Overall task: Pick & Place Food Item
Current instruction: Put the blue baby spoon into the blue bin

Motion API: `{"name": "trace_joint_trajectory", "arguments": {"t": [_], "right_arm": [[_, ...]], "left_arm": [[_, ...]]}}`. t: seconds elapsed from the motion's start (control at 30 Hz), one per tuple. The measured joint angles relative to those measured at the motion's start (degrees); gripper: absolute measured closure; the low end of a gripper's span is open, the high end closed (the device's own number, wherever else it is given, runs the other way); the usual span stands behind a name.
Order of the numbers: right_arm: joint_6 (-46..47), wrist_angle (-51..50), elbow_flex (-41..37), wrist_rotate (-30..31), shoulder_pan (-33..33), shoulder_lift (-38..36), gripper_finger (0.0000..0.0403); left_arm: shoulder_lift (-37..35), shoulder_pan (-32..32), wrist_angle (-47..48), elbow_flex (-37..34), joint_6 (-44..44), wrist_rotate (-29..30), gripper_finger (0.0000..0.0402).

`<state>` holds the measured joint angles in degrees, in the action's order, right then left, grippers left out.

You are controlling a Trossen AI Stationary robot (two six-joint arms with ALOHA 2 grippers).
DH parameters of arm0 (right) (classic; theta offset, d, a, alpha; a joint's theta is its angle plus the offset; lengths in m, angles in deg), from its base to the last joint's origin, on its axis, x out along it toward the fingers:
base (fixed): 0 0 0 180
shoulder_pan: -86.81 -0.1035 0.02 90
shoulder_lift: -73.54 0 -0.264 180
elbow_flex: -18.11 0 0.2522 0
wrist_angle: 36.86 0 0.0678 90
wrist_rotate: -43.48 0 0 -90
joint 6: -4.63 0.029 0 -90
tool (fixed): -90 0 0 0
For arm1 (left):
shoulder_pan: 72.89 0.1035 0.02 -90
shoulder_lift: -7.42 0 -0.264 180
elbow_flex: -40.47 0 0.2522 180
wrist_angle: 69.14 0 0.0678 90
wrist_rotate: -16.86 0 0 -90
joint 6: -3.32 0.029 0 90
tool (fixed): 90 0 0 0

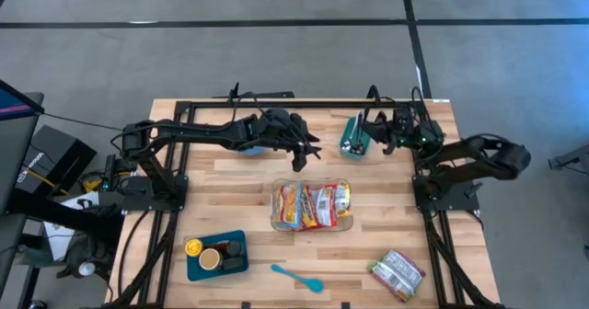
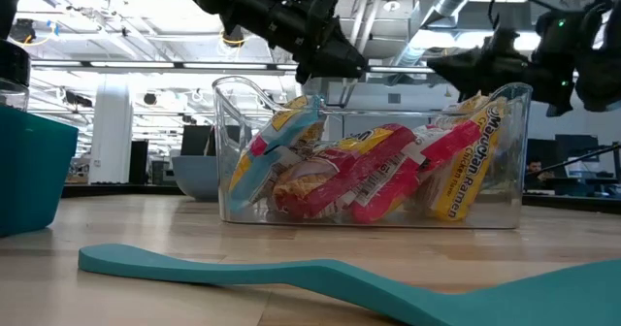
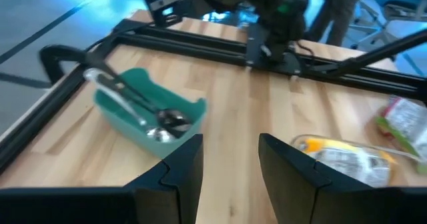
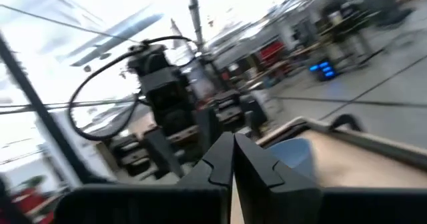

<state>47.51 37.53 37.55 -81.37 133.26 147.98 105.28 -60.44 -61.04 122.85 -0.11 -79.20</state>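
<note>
Your left gripper [image 1: 300, 158], fingers spread with nothing between, hovers just behind the clear bin [image 1: 342, 224] of ramen packs [image 1: 311, 205], nearer than the right gripper [image 1: 385, 136], pressed together empty by the utensil tray [image 1: 354, 136]; packs' long axes run across the bin.

Clear bin [image 1: 279, 219] holding red, yellow and orange printed ramen packets [image 1: 311, 204]. Teal spatula [image 1: 296, 278] on pale wood-plank table [image 1: 368, 254]. Teal caddy [image 1: 354, 136] with silver cutlery. Teal tray [image 1: 195, 268], near left. Green-and-red packet [image 1: 398, 273], near right. Black arms, black frame.
</note>
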Motion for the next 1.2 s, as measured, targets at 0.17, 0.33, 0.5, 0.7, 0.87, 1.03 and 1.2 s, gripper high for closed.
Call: {"name": "trace_joint_trajectory", "arguments": {"t": [0.17,0.33,0.5,0.7,0.87,1.03,1.2], "right_arm": [[0.7,-4.1,0.0,-1.8,-4.5,-4.0,0.0400],[0.2,-8.6,0.0,-1.8,-8.3,-6.6,0.0400],[-1.0,-12.6,0.0,-1.7,-10.9,-8.0,0.0402],[-4.3,-17.6,0.0,-1.1,-11.9,-8.9,0.0402],[-4.4,-19.5,0.0,0.3,-11.9,-8.9,0.0402],[-4.4,-19.6,0.0,0.4,-11.9,-8.9,0.0402],[-4.5,-19.6,0.0,0.4,-11.9,-8.9,0.0402]], "left_arm": [[0.0,-3.1,0.1,0.0,0.1,0.0,0.0262],[0.0,-6.5,0.4,0.0,1.7,0.0,0.0262],[0.0,-10.4,0.5,0.0,2.1,0.0,0.0262],[0.0,-15.6,0.5,0.0,2.1,0.0,0.0262],[0.0,-20.8,0.5,0.0,2.1,0.0,0.0262],[0.0,-26.1,0.5,0.0,2.0,0.0,0.0262],[0.0,-31.2,0.5,0.0,1.9,0.0,0.0262]]}}
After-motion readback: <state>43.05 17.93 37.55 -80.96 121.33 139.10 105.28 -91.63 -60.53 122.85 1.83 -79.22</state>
